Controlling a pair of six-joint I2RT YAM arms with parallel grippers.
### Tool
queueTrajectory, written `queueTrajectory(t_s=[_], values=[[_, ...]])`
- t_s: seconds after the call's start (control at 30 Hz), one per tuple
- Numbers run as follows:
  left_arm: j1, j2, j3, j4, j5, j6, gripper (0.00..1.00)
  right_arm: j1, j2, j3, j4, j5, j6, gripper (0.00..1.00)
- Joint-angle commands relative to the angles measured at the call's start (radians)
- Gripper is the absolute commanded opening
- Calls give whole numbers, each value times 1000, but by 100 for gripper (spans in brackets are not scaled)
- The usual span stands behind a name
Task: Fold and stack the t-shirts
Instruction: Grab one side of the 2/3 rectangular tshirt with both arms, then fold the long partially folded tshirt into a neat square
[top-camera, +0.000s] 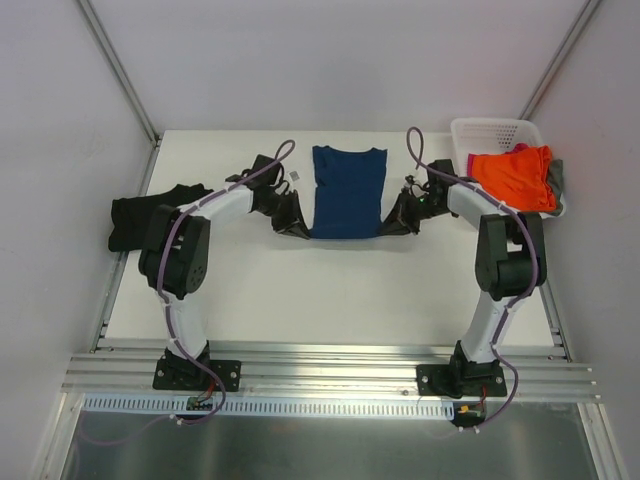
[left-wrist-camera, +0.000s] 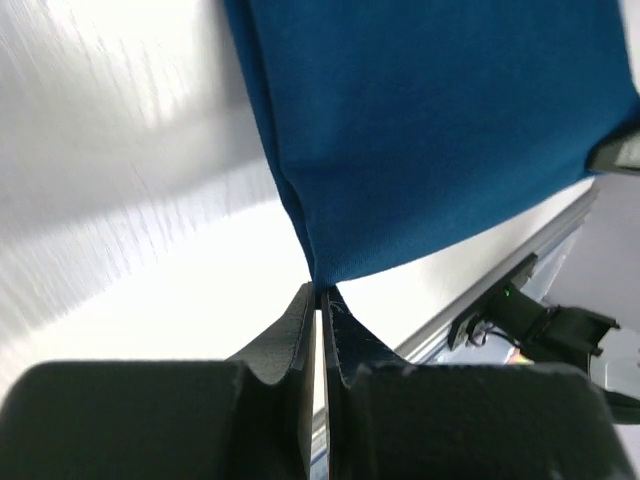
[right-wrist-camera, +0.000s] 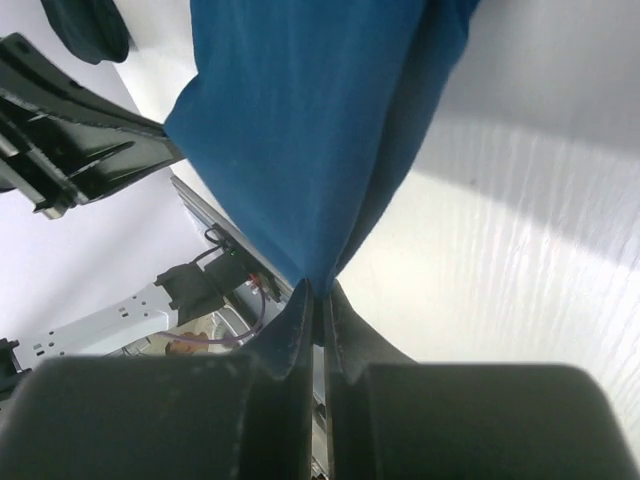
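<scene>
The navy t-shirt is in the middle of the counter with its near edge lifted, its long axis running straight away from the arms. The left gripper is clenched on its near left corner and the right gripper on its near right corner. All the cloth stretches beyond both grippers, so I'd guess the near edge gets carried forward over the far end, both arms equally placed.
</scene>
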Motion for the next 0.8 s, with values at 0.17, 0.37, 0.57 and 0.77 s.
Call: queueTrajectory(t_s=[0.17,0.37,0.57,0.77], values=[[17,-239,-75,-55,-17,83,0,14,-217,-125,-31,2,18,0],[17,-322,-77,-90,9,91,0,54,-317,-124,-66,21,10,1],[17,-356,-48,-101,-2,123,0,71,-357,-93,-65,45,2,0],[30,-261,72,-101,-9,143,0,65,-321,-56,-26,68,-2,1]])
